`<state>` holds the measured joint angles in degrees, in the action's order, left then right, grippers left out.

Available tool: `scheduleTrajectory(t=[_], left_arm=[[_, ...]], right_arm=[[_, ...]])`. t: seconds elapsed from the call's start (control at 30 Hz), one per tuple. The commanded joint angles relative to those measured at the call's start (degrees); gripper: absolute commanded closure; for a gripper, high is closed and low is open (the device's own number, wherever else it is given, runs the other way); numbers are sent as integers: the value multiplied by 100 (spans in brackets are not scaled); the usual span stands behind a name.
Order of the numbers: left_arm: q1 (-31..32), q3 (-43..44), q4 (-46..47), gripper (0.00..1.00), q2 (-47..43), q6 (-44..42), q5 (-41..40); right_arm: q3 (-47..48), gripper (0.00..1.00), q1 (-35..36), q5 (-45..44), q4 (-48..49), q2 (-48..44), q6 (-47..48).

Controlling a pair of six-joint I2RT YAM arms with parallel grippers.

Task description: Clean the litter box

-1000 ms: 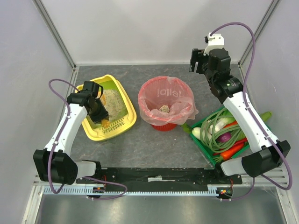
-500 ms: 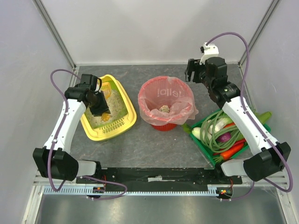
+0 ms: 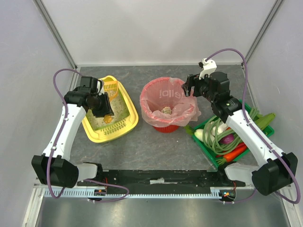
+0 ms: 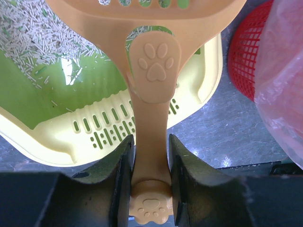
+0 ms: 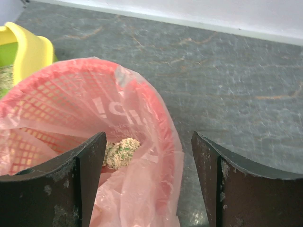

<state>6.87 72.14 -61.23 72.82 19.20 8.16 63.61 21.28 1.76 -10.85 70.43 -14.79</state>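
Left jaws clamp litter scoop [image 4: 151, 71] handle; tilting could spill litter outside litter box [image 4: 47, 142] ahead. Right jaws open, empty.

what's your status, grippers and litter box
Left gripper shut on scoop, over litter box. Right gripper open beside bin rim. One clump in bin. Nothing seen between litter box and bin.

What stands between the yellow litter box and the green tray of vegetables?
The red bin with its pink bag stands between litter box and vegetable tray; the top external view shows it.
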Motion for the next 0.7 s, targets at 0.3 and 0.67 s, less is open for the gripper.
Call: scheduleTrajectory(t=[0.3,0.67], left_arm=[[94,1399,-617,98,-233,-1076,433],[1473,2760,-1541,98,434,-1156,-1018]], right_arm=[[-569,19,8,572,540,-715,90],[-736,18,34,492,496,-979,222]])
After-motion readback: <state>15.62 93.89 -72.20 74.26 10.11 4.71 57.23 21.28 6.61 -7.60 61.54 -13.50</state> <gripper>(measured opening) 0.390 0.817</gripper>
